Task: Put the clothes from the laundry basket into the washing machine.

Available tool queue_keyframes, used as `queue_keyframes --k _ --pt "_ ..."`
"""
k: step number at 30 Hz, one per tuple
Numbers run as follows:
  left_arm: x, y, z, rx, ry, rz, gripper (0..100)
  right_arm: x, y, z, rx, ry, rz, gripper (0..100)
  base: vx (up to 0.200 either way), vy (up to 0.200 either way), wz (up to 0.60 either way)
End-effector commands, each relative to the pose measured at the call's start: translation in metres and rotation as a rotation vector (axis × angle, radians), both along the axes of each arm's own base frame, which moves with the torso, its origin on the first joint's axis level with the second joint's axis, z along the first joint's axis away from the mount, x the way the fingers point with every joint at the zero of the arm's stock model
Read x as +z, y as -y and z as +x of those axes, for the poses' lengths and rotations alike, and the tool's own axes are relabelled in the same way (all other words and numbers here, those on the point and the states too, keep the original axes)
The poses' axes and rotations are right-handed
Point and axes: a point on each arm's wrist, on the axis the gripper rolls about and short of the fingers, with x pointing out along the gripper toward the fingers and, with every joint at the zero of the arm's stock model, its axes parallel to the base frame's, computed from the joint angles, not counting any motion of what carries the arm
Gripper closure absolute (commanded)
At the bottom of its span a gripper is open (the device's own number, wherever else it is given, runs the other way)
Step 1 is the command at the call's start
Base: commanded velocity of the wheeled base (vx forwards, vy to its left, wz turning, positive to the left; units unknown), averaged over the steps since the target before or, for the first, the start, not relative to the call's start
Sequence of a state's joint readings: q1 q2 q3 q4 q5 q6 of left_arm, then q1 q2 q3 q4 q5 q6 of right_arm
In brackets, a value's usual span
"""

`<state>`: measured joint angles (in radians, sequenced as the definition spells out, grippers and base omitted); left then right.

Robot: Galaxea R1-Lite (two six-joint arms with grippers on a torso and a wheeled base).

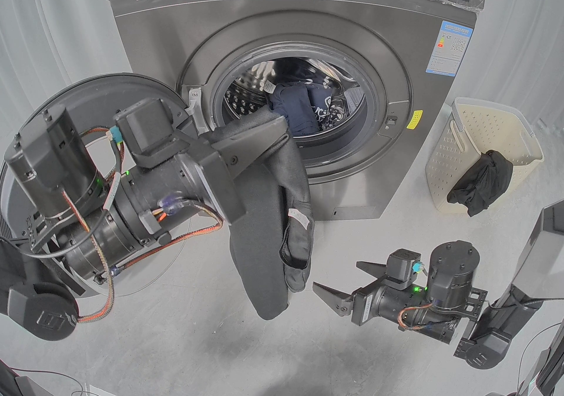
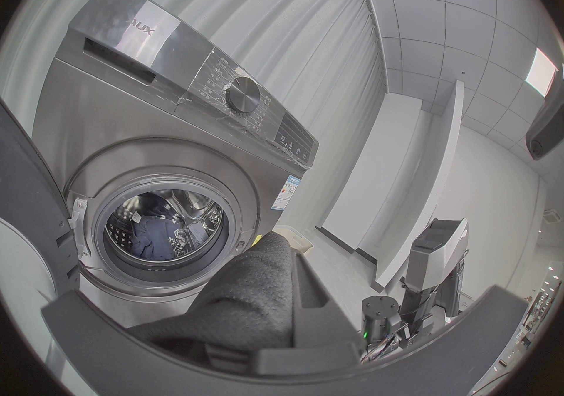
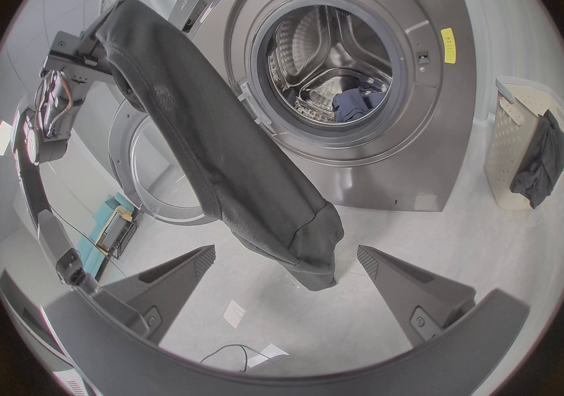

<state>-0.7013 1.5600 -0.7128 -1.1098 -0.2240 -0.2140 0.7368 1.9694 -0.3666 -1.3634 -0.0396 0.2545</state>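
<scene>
The left gripper is closest, raised in front of the washing machine just below and to the left of its round opening. Its fingers are clamped on a dark grey garment, which drapes over them and hangs down in a long fold, its lower end clear of the floor. The machine's door stands swung open on the left, behind that arm. Inside the drum lies a heap of navy clothes. The right gripper sits low above the floor, to the right of the hanging garment and near its lower end, pointing towards it; its fingers are spread apart with nothing between them. To the right of the machine the white laundry basket stands on the floor, tilted, with a black garment draped over its front rim.
</scene>
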Motion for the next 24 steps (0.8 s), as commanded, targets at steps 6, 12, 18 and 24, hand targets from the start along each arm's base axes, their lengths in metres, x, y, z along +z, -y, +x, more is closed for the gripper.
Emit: queue_keyframes --k 6,12,18,24 --pt "0.001 0.002 -0.002 -0.009 0.006 -0.001 100 -0.02 -0.02 0.027 -0.001 0.028 -0.001 0 0.0 0.0 0.0" --pt "0.002 0.001 -0.004 -0.012 0.01 -0.003 100 -0.03 -0.028 0.04 -0.002 0.045 0.013 0 0.0 0.0 0.0" --pt "0.003 0.0 -0.005 -0.013 0.012 -0.007 100 -0.032 -0.03 0.059 -0.029 0.079 0.026 0 0.0 0.0 0.0" --pt "0.003 0.0 -0.005 -0.013 0.012 -0.007 100 -0.031 -0.036 0.07 -0.024 0.121 0.062 0 0.0 0.0 0.0"
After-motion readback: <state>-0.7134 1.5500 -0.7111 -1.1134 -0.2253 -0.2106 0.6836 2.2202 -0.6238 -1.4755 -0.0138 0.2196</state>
